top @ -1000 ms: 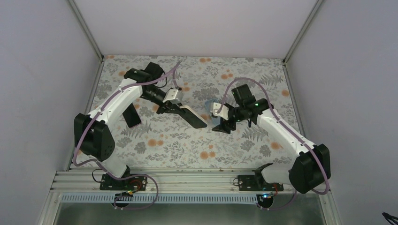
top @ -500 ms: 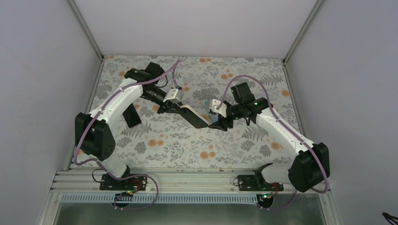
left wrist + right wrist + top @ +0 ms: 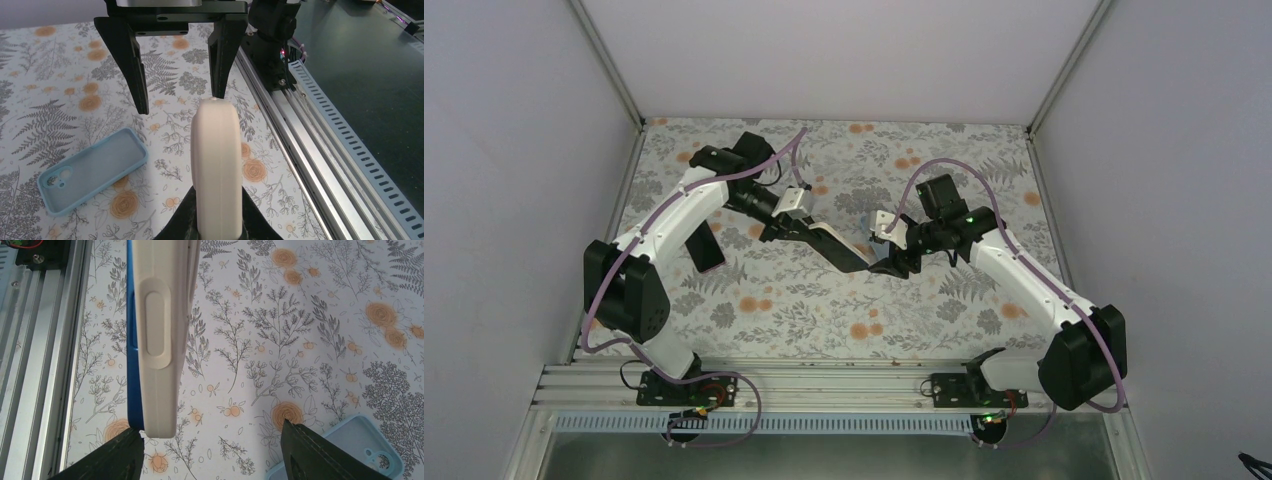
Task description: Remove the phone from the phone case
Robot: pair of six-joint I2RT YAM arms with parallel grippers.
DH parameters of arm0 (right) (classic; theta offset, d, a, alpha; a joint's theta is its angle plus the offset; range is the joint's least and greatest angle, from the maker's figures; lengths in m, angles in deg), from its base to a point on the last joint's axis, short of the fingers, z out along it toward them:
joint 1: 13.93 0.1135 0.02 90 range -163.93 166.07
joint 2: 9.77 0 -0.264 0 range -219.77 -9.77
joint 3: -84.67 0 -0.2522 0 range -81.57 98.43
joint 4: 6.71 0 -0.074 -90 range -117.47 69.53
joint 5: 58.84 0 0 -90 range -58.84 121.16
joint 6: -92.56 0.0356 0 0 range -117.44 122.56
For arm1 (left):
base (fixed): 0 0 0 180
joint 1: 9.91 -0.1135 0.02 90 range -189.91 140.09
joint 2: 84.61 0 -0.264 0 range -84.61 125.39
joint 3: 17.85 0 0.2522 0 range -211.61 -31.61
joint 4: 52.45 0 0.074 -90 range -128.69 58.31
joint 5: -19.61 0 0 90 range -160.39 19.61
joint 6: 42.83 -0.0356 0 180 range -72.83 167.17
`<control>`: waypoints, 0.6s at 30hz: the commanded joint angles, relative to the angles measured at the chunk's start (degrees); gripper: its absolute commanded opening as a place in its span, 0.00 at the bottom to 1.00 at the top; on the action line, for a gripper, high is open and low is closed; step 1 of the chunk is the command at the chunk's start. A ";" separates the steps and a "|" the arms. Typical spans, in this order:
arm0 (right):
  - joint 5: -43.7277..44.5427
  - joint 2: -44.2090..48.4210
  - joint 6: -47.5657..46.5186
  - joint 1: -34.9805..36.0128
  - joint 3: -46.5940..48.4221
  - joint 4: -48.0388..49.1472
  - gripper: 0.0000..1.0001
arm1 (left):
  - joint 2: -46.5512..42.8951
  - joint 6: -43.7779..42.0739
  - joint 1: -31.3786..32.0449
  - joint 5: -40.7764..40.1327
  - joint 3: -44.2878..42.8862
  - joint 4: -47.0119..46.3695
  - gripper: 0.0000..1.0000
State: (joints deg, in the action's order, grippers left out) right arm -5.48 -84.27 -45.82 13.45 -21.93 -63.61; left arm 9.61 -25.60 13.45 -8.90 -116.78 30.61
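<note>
My left gripper (image 3: 216, 222) is shut on one end of a cream phone case (image 3: 216, 160) held edge-on above the table. The blue phone (image 3: 131, 335) shows as a strip along the case's edge (image 3: 157, 340) in the right wrist view. My right gripper (image 3: 212, 452) is open at the case's free end, which sits just off its left finger (image 3: 112, 457); I cannot tell if they touch. In the top view the two grippers (image 3: 809, 230) (image 3: 890, 262) meet over mid-table with the cased phone (image 3: 844, 252) between them.
An empty light blue case (image 3: 92, 170) lies flat on the floral tabletop, also at the lower right of the right wrist view (image 3: 350, 445). A dark phone-like slab (image 3: 705, 250) lies beside the left arm. The aluminium rail (image 3: 310, 125) runs along the near edge.
My right gripper has shifted slightly at the free end of the cased phone and now straddles it. My left gripper has shifted slightly, still holding the case.
</note>
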 commanded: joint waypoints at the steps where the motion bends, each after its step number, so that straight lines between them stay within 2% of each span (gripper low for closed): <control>1: -1.40 0.45 1.02 0.52 1.06 2.34 0.70 | -0.40 -1.11 0.19 5.24 -0.35 -0.06 0.02; 7: 3.89 0.30 2.45 0.46 2.15 7.14 0.71 | 1.98 -6.64 0.46 7.90 -2.44 7.58 0.02; 10: 5.55 -0.97 1.87 0.23 3.86 7.43 0.71 | 2.08 -7.30 0.62 7.79 -2.34 8.42 0.02; 18: 2.12 -5.64 3.14 0.21 9.11 7.44 0.71 | 2.10 -7.78 1.39 9.79 -1.55 8.40 0.02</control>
State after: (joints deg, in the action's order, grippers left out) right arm -1.33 -88.05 -45.14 13.49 -18.09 -64.09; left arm 11.86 -30.54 12.64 -8.13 -117.98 34.26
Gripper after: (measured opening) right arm 0.709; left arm 0.118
